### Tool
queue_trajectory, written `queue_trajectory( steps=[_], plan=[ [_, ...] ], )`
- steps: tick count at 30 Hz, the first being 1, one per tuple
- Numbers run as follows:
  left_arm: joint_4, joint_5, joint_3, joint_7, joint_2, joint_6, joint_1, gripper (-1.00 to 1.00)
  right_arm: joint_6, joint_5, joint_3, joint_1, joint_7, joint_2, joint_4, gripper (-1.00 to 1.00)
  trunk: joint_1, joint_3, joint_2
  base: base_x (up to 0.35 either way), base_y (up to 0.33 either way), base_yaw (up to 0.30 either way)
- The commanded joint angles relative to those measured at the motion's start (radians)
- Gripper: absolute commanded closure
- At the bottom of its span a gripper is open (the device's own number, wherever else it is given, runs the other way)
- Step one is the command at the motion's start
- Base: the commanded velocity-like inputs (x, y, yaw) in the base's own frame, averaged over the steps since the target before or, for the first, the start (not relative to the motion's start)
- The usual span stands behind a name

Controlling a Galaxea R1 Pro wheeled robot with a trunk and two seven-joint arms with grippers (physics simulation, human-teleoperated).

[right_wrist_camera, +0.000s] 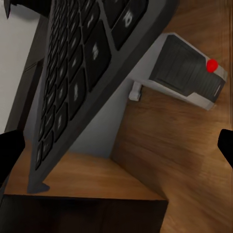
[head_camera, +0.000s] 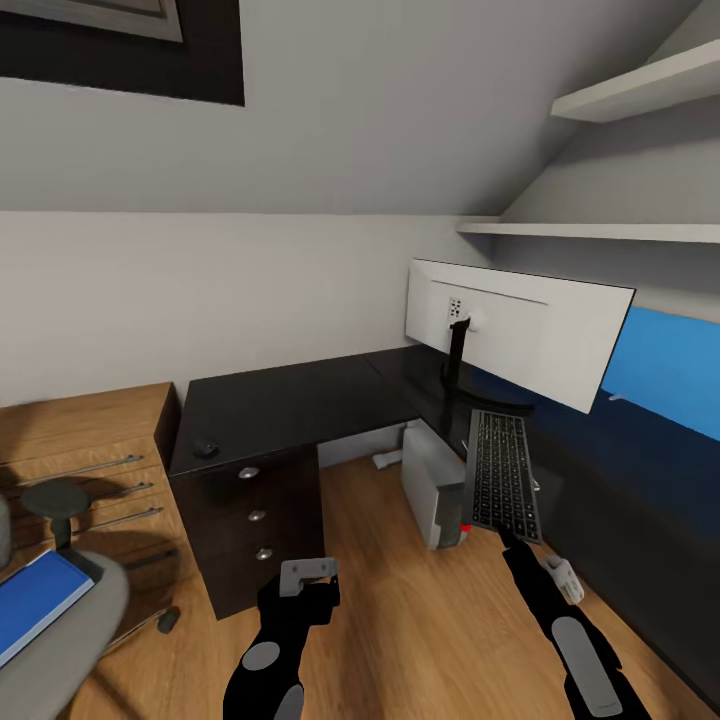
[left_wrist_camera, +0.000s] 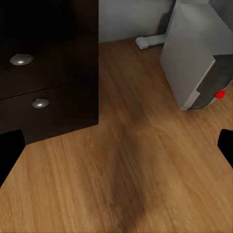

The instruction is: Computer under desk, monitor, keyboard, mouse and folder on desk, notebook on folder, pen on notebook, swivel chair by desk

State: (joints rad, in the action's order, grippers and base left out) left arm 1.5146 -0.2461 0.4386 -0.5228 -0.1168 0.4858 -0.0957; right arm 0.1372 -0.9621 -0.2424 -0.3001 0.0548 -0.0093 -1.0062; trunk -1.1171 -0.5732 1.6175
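Both claws open by the black surface (head_camera: 290, 400)
Head view: the monitor (head_camera: 520, 330) and mouse (head_camera: 205, 448) sit on the surface, and the tilted keyboard (head_camera: 500, 475) overhangs the computer (head_camera: 432, 485) at the right claw (head_camera: 508, 537). Left wrist view: the left claw (left_wrist_camera: 116, 145) is spread wide and empty over the floor (left_wrist_camera: 121, 184). Right wrist view: fingers (right_wrist_camera: 9, 150) wide apart, with the keyboard close ahead and no grip seen

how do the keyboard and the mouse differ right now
The keyboard is long and slim, silver-framed with dark keys; the mouse is small, rounded and all black. The keyboard sits near the monitor, the mouse at the desk's far left end above the drawers.
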Motion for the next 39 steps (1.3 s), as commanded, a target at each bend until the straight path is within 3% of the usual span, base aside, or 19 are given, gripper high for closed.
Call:
queue_trajectory(
  steps=[1, 7, 12, 39],
  plan=[
    [0.001, -0.010, 0.002, -0.010, 0.000, 0.002, -0.001, -1.00, -0.004, -0.007, -0.002, -0.001, 0.004, 0.000, 0.002, -1.00, 0.000, -0.001, 0.001, 0.000, 0.000, 0.000],
    [0.000, -0.010, 0.002, -0.010, 0.000, 0.002, -0.001, -1.00, -0.118, -0.007, 0.003, -0.001, 0.003, 0.003, 0.037, -1.00, 0.000, -0.001, 0.001, 0.000, 0.000, 0.000],
    [0.000, -0.009, 0.002, -0.010, 0.000, 0.002, -0.001, -1.00, -0.151, -0.008, 0.006, -0.001, 0.003, 0.005, 0.046, -1.00, 0.000, -0.001, 0.001, 0.000, 0.000, 0.000],
    [-0.013, -0.009, 0.002, -0.006, 0.004, 0.002, -0.001, -1.00, -0.163, -0.015, 0.008, -0.001, 0.005, 0.029, 0.044, -1.00, 0.000, -0.001, 0.001, 0.027, 0.026, 0.000]
  ],
)
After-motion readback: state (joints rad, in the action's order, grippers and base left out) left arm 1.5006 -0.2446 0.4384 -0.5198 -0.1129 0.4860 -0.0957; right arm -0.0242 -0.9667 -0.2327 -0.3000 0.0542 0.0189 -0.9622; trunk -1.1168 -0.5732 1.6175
